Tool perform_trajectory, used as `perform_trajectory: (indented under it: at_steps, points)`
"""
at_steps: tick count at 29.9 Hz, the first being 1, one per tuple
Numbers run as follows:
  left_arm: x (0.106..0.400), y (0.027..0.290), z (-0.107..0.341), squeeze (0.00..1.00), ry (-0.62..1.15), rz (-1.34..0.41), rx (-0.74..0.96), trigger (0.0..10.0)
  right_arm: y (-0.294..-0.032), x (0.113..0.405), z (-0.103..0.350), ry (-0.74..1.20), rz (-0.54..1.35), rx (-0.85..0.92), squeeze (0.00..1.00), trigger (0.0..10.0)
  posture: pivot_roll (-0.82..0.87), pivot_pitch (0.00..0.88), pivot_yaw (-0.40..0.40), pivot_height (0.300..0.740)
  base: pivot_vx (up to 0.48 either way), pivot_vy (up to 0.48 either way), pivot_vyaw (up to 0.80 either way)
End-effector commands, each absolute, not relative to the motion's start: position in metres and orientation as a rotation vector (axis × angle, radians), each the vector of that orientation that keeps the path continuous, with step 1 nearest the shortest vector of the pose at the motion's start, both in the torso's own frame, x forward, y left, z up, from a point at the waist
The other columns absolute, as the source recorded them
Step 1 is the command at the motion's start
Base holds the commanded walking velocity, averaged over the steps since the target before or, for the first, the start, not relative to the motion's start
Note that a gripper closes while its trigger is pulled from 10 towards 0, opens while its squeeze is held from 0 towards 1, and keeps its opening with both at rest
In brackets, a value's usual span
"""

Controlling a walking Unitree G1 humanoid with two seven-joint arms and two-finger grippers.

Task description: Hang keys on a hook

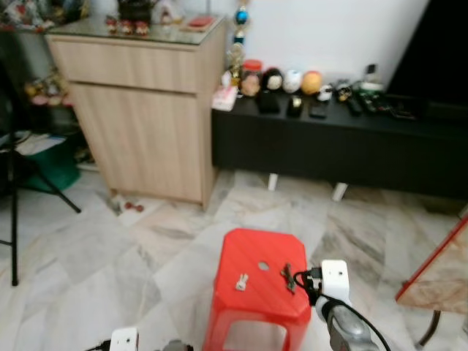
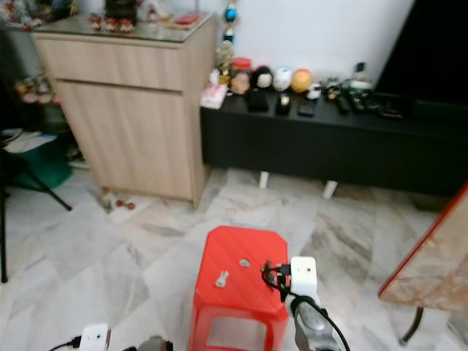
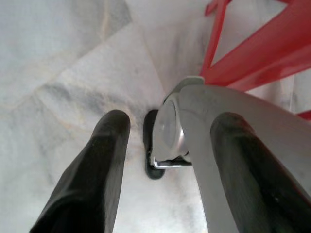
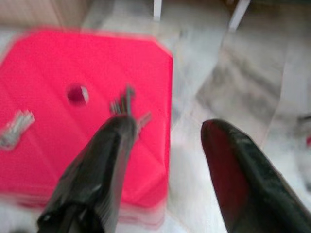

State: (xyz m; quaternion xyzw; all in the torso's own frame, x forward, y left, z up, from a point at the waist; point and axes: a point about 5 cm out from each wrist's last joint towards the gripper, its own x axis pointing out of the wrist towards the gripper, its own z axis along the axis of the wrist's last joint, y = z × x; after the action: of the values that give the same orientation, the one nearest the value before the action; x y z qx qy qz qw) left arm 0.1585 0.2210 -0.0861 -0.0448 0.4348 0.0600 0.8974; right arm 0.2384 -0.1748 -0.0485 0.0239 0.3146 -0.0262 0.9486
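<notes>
A red plastic stool [image 1: 252,296] stands on the marble floor just in front of me. On its top lie a dark bunch of keys [image 1: 287,277] near the right edge and a small silver key [image 1: 241,281] left of the centre hole. My right gripper [image 1: 301,282] hovers at the stool's right edge, open. In the right wrist view the bunch of keys [image 4: 127,103] sits just past one fingertip [image 4: 121,128], and the silver key [image 4: 16,127] lies off to the side. My left gripper [image 3: 165,141] hangs low beside the stool's legs, open and holding nothing.
A light wooden cabinet [image 1: 146,110] stands at the back left. A low black bench [image 1: 336,139] with figurines and small items runs along the wall. A black folding chair [image 1: 13,219] is at the left, and a table corner [image 1: 442,274] juts in at the right.
</notes>
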Motion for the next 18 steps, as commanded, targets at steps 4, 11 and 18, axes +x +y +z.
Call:
perform_trajectory:
  at_steps: [4, 11, 18]
  points:
    - [0.1368, 0.2063, -0.0984, 0.00, 1.002, 0.087, -0.114, 10.0, -0.1718, 0.2482, -0.0424, 0.624, -0.043, 0.065, 0.00, 10.0, 0.08, 0.000, -0.083, 0.650, 0.000, 0.000, 0.00]
    - [0.1377, 0.2064, -0.0981, 0.00, 1.002, 0.090, -0.108, 10.0, -0.1701, 0.2480, -0.0428, 0.629, -0.036, 0.068, 0.00, 10.0, 0.08, 0.000, -0.083, 0.650, 0.000, 0.000, 0.00]
    - [0.1379, 0.2048, -0.0984, 0.00, 1.004, 0.085, -0.105, 10.0, -0.1688, 0.2501, -0.0411, 0.619, -0.023, 0.040, 0.00, 10.0, 0.08, 0.000, -0.083, 0.650, 0.070, 0.000, 0.22]
